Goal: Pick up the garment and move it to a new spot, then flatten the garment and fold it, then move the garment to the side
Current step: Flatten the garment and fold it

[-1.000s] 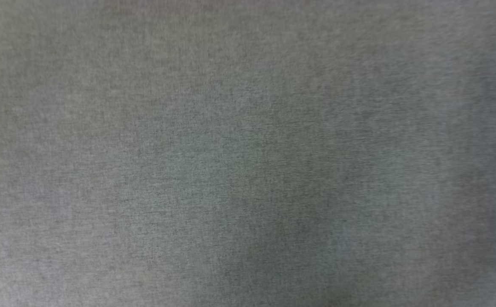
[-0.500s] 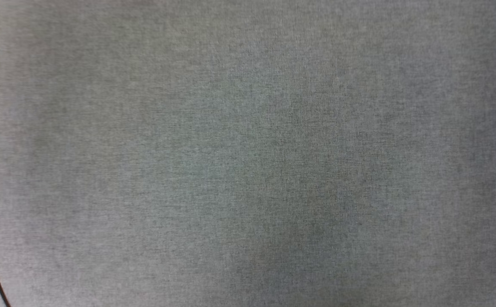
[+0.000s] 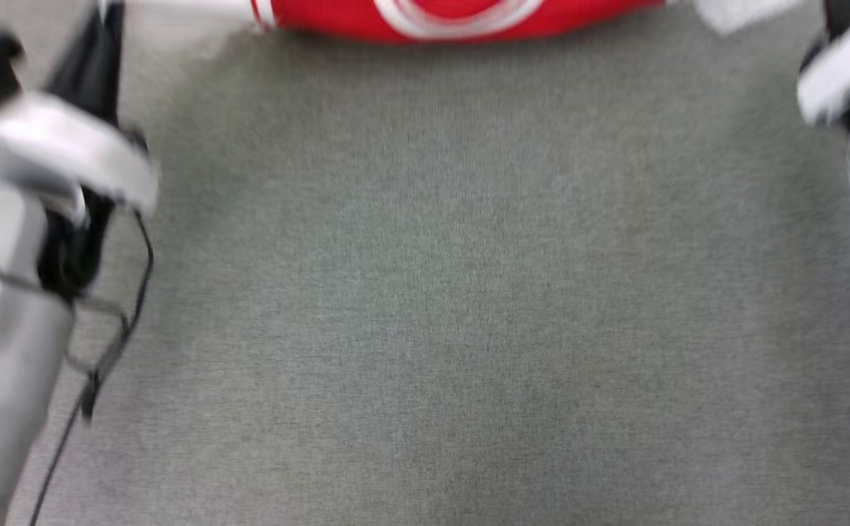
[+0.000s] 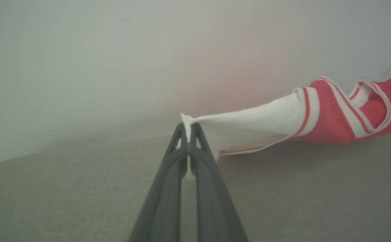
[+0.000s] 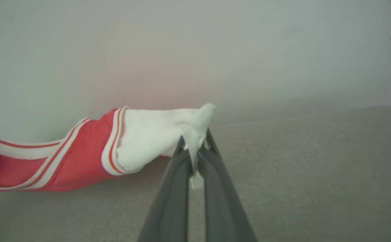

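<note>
light: soft and even, a bit dim | head view: all smeared, pale arm point(image 3: 1, 351) fuzzy | wrist views: far part foggy, soft shadow under the garment point(image 4: 330, 117)

The place looks like a plain robot test room or lab rather than a home, though little of it can be made out. The work area is a wide surface point(image 3: 469, 292) covered in even, grey, felt-like fabric. In the wrist views it runs back to a bare, pale wall point(image 4: 64, 50). In the head view a pale machine forearm point(image 3: 1, 351) stands at the surface's left edge, with a loose black cable point(image 3: 122, 336) strung along it.
</note>
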You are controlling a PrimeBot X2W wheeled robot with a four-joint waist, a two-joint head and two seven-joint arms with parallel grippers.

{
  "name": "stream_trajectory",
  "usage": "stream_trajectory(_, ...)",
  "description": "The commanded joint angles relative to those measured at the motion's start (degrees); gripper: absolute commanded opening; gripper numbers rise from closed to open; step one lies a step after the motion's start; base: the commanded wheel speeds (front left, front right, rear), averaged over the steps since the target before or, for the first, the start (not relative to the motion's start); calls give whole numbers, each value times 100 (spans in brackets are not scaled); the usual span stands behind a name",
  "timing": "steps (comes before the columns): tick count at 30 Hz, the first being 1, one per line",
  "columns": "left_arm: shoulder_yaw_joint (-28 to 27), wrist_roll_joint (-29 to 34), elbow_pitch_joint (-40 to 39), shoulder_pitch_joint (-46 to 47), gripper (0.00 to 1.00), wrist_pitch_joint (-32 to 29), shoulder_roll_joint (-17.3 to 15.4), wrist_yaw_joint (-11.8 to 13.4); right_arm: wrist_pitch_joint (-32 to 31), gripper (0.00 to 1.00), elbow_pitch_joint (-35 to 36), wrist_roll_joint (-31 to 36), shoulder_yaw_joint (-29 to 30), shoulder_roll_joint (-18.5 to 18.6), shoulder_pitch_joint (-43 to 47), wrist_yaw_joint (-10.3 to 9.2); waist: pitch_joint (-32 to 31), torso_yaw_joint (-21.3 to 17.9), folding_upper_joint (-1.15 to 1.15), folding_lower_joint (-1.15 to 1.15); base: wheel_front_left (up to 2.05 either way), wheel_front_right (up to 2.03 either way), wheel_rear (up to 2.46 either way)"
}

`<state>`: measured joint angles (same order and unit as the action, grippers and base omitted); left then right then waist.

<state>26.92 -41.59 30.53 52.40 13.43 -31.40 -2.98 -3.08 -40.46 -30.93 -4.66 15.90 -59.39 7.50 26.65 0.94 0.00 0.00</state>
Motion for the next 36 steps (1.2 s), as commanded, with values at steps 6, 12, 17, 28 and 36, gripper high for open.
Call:
stream_trajectory(6, 118, -144, -633, -1416, 0, -105, -330, 180, -272, 0, 494, -719, -231, 452, 1370, -2, -815, 21, 0, 0, 0, 0, 0)
stream_trajectory(12, 258, -283, -1369, -2564, 0, -382, -631, 429, -462, 0, 1063, -1070, -503, 904, 2465, -4, -1203, 1, 0, 0, 0, 0, 0)
stream_trajectory(17, 368, -364, -1794, -3276, 0, -569, -803, 611, -562, 0, 1486, -1036, -861, 1270, 3258, -4, -1448, -30, 0, 0, 0, 0, 0)
stream_trajectory(28, 505, -697, -2549, -4705, 0, -867, -1175, 995, -854, 0, 2214, -1177, -1394, 1975, 4535, -5, -2069, -103, 0, 0, 0, 0, 0)
stream_trajectory(36, 444, -1124, -2937, -5507, 0, -998, -1433, 1075, -1369, 0, 2541, -1480, -1241, 2327, 5296, -6, -2282, -93, 0, 0, 0, 0, 0)
